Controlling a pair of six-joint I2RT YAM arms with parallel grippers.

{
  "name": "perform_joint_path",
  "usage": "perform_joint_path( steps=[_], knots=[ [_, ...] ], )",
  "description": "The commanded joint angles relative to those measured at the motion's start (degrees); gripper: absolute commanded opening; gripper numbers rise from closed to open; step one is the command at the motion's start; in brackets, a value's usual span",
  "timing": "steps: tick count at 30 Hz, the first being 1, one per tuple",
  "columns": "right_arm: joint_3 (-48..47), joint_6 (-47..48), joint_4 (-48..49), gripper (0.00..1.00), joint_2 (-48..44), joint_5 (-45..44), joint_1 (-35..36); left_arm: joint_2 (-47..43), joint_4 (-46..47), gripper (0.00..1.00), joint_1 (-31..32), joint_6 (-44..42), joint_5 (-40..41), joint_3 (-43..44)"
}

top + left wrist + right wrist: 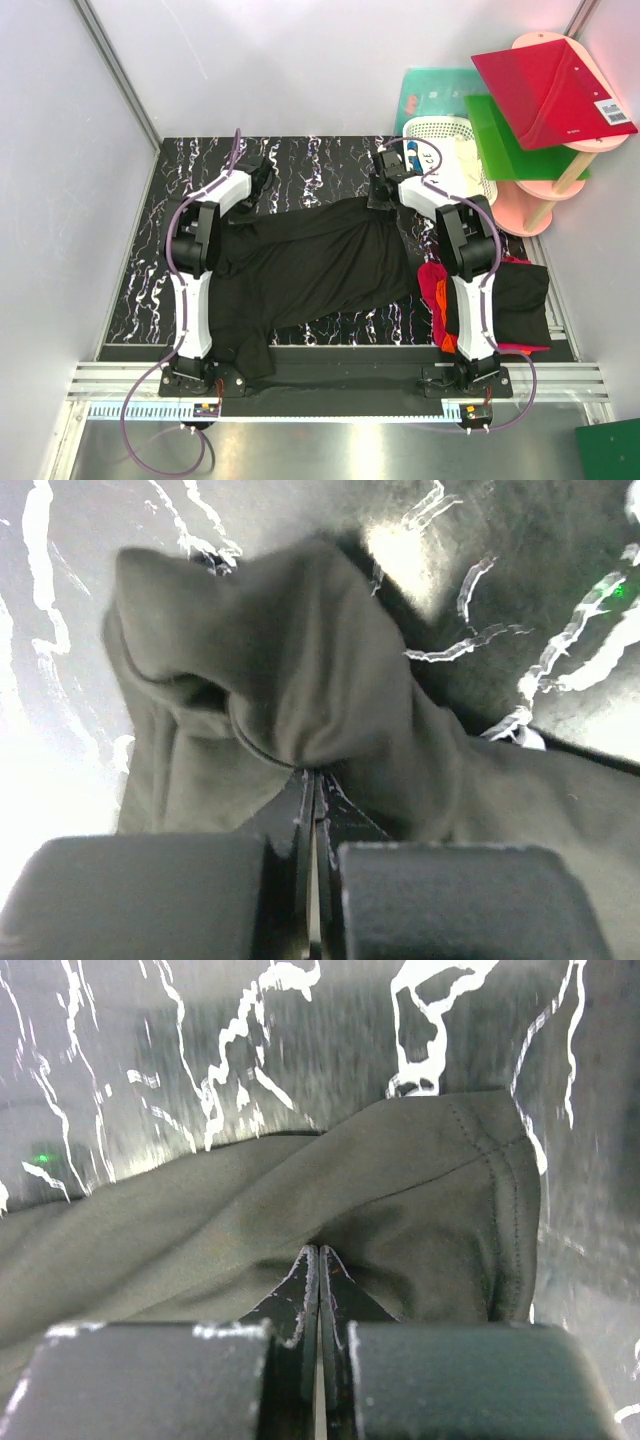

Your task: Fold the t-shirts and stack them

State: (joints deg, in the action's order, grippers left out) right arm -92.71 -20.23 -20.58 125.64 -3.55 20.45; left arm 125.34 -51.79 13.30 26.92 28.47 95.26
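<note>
A black t-shirt (pixel 310 265) lies spread and wrinkled across the marbled black table between my arms. My left gripper (pixel 262 172) is shut on a bunched corner of it at the far left; the cloth (pixel 300 680) rises in a fold from the closed fingertips (pixel 316 776). My right gripper (pixel 385 190) is shut on the shirt's far right edge; its hemmed corner (pixel 470 1210) shows past the closed tips (pixel 318 1250). More tees lie at the right: a folded black one (pixel 520 300) over red (pixel 432 285) and orange (pixel 449 343) cloth.
A white lattice basket (pixel 445 145) stands at the back right beside a teal board (pixel 432 95). A green board (pixel 510 140) and a red board (pixel 550 85) rest on a pink round stand (pixel 545 200). Grey walls close in the table.
</note>
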Motion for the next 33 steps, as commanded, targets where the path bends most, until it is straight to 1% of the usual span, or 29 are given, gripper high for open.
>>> perform_joint_path(
  steps=[1,5,7,8,10,11,14,15,17,18,21,22,23,24,25,26,27,28,29,30,31,32,33],
  knots=[
    [-4.6,-0.6,-3.5,0.0,4.5,-3.1,-0.1,3.9,-3.9,0.0,-0.7,-0.4,-3.1,6.5],
    [-8.0,-1.5,-4.6,0.0,7.4,-3.3,-0.2,8.9,-8.1,0.0,-1.3,-0.6,-3.2,16.8],
    [-10.1,-1.4,-4.6,0.0,8.6,-3.9,-0.1,11.3,-9.5,0.0,-1.9,-0.6,-3.7,20.6],
    [-10.7,-1.3,-4.6,0.0,8.7,-4.1,-0.2,12.2,-10.3,0.0,-2.1,-1.0,-3.8,24.8],
    [-12.6,-1.0,-4.6,0.0,9.4,-4.8,-0.1,15.7,-12.6,0.0,-2.8,-1.4,-3.7,30.0],
    [-13.1,-1.1,-4.5,0.0,9.6,-5.3,-0.1,16.9,-13.5,0.0,-2.9,-1.8,-4.2,35.4],
    [-15.6,-0.5,-4.5,0.0,10.5,-6.9,-0.1,20.5,-14.7,0.0,-4.2,-2.7,-5.6,44.2],
    [-16.8,-0.5,-4.4,0.0,10.7,-8.0,-0.1,20.9,-14.7,0.0,-4.8,-2.7,-5.8,45.8],
    [-18.1,0.0,-4.4,0.0,11.3,-8.8,-0.1,20.6,-13.3,0.0,-5.1,-3.0,-6.0,47.6],
    [-19.2,0.0,-4.3,0.0,11.4,-9.4,-0.2,20.1,-10.8,0.0,-5.4,-3.4,-6.3,47.3],
    [-19.4,0.5,-3.7,0.0,10.8,-9.6,-0.2,17.0,-8.0,0.0,-5.5,-3.7,-6.6,45.8],
    [-18.7,1.2,-3.3,0.0,8.8,-9.0,-0.2,13.4,-7.5,0.0,-5.4,-3.5,-6.6,44.6],
    [-17.5,1.5,-2.1,0.0,7.3,-8.7,-0.1,10.7,-6.3,0.0,-5.2,-3.1,-5.6,39.6],
    [-13.2,1.8,-0.6,0.0,5.2,-8.5,0.0,7.4,-2.1,0.0,-4.5,-3.2,-5.2,35.6],
    [-10.2,2.0,1.1,0.0,0.3,-8.2,0.1,-0.4,0.8,0.03,-4.0,-3.4,-4.7,26.0],
    [-6.7,2.3,5.7,0.01,-2.7,-8.1,0.1,-4.7,3.9,0.12,-3.5,-3.7,-4.1,20.8],
    [0.0,2.7,8.1,0.07,-5.7,-7.1,0.2,-9.1,9.3,0.24,-3.0,-3.6,-4.4,15.8],
    [3.3,2.7,10.1,0.11,-11.5,-6.5,0.2,-17.2,11.6,0.52,-2.9,-3.6,-5.0,6.4],
    [8.9,2.4,13.4,0.26,-14.2,-5.2,0.2,-20.6,13.6,0.74,-3.0,-3.1,-5.9,2.2],
    [11.4,2.3,14.6,0.47,-16.8,-4.2,0.2,-23.6,15.6,0.88,-3.0,-3.0,-6.1,-1.5],
    [13.6,2.0,15.8,0.54,-20.9,-3.3,0.4,-27.6,15.7,0.99,-3.0,-3.0,-6.5,-6.8],
    [15.4,1.8,17.4,0.6,-22.6,-2.3,0.5,-29.0,15.7,0.99,-3.0,-2.8,-7.4,-9.1],
    [18.2,1.5,17.8,0.61,-24.0,-1.9,0.6,-30.1,15.2,0.99,-2.9,-2.8,-8.1,-11.1]
  ],
)
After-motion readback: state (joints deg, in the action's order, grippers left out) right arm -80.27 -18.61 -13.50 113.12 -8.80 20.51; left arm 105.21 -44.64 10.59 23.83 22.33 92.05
